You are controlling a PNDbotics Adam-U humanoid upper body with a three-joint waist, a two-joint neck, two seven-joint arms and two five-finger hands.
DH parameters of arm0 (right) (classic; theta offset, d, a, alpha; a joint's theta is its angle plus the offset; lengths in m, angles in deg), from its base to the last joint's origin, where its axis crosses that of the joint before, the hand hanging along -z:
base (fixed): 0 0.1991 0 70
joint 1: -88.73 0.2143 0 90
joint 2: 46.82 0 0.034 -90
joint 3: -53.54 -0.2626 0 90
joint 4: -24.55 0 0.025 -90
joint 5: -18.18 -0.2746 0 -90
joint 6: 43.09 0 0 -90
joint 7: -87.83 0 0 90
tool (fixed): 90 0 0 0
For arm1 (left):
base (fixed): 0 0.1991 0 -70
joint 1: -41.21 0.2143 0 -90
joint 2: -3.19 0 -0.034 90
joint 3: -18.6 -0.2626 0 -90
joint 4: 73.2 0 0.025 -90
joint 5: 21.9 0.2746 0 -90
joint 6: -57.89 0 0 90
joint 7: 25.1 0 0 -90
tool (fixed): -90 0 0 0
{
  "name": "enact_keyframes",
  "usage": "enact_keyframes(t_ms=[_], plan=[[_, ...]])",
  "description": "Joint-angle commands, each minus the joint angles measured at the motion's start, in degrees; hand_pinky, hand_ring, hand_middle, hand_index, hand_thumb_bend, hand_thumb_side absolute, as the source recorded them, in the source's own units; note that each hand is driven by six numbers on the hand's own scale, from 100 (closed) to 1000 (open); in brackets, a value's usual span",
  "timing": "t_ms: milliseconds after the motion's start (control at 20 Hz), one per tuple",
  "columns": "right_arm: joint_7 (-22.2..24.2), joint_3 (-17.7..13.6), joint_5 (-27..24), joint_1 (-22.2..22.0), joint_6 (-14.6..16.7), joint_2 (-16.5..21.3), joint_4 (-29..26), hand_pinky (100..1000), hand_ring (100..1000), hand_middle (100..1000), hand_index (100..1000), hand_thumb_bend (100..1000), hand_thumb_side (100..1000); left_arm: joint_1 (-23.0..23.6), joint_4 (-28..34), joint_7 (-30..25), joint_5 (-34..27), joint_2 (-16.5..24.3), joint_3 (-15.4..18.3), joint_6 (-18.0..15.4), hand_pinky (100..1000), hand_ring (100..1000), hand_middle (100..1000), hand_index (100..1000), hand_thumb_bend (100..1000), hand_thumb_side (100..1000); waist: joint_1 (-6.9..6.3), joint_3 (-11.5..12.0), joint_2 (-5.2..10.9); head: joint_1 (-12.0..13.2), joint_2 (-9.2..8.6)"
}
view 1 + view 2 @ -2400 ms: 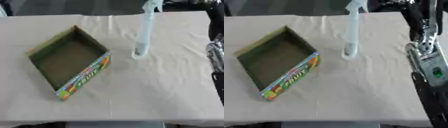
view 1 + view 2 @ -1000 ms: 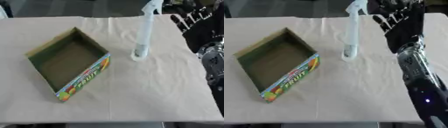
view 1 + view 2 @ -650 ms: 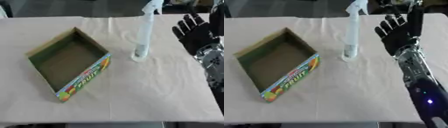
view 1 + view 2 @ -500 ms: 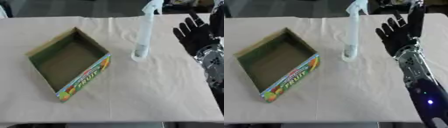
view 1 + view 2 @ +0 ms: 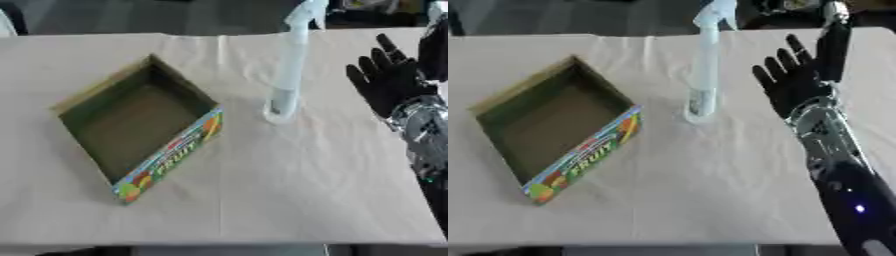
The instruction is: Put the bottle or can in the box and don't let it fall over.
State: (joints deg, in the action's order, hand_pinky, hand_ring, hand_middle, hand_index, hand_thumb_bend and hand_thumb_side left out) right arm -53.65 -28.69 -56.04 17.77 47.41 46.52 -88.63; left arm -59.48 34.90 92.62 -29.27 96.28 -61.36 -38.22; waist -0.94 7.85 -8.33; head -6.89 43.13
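Bottle: tall, slim, pale spray bottle [image 5: 287,70] with a trigger head at the top, standing upright on the surface toward the far edge, a little right of the middle; its round base sits on the cloth and its head reaches up past the far edge in both views
Box: open cardboard box [image 5: 131,122], turned so one corner points toward the far edge, in the left half of the surface; olive-brown inside, nothing in it, with a colourful printed side wall facing the near right that shows fruit and lettering
Bottle to box: bottle stands outside the box, near the box's right corner but apart from it, with bare cloth between them
Right hand: black right hand [image 5: 794,82] comes in from the right edge on a silver and black forearm, palm up, fingers straight and spread, pointing toward the far edge; it holds nothing
Right hand to bottle: hand is near the bottle on its right side, level with the bottle's upper half, with a clear gap between fingers and bottle
Left hand: does not show in either view
Surface: table covered with a beige cloth [image 5: 289,190], lightly creased, its near edge bare
Background: dark floor and blurred dark shapes lie beyond the far edge
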Motion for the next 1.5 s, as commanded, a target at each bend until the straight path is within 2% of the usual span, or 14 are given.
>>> enact_keyframes(t_ms=[50,100,150,400,950,1500], plan=[[-0.5,0.6,-1.6,0.3,-0.3,0.0,-1.1,100,100,100,1000,310,935,-0.8,1.0,-0.2,-0.1,1.6,0.2,0.0,970,933,820,807,590,679,-0.08,0.1,1.01,0.2,-0.32],[-0.5,0.9,-1.8,0.3,-0.5,-0.2,-0.9,100,100,100,1000,297,994,-0.8,1.0,-0.2,-0.1,1.6,0.2,0.0,970,933,820,807,589,679,-0.07,0.1,1.02,0.2,-0.3],[-0.5,1.2,-1.9,0.4,-0.8,-0.5,-0.6,100,100,100,1000,290,1000,-0.8,1.0,-0.2,-0.1,1.6,0.2,0.0,970,933,820,807,589,679,-0.06,0.2,1.03,0.2,-0.26],[-0.5,2.2,-2.4,1.3,-2.3,-2.2,0.7,100,100,100,1000,273,1000,-0.9,1.0,-0.3,-0.1,1.6,0.1,0.0,970,933,819,807,589,679,0.02,0.4,1.1,0.2,-0.18],[-0.4,3.4,-3.7,4.0,-2.9,-4.7,4.0,100,100,100,1000,252,1000,-0.9,1.0,-0.4,-0.2,1.3,0.1,0.1,972,934,818,806,588,680,0.07,0.7,0.9,0.1,-0.36],[2.8,3.9,-2.7,7.2,-3.0,-5.9,8.3,100,100,100,1000,241,1000,-0.9,1.0,-0.6,-0.2,1.0,0.0,0.1,974,935,818,806,587,681,-0.1,0.7,0.42,-0.1,-0.73]])
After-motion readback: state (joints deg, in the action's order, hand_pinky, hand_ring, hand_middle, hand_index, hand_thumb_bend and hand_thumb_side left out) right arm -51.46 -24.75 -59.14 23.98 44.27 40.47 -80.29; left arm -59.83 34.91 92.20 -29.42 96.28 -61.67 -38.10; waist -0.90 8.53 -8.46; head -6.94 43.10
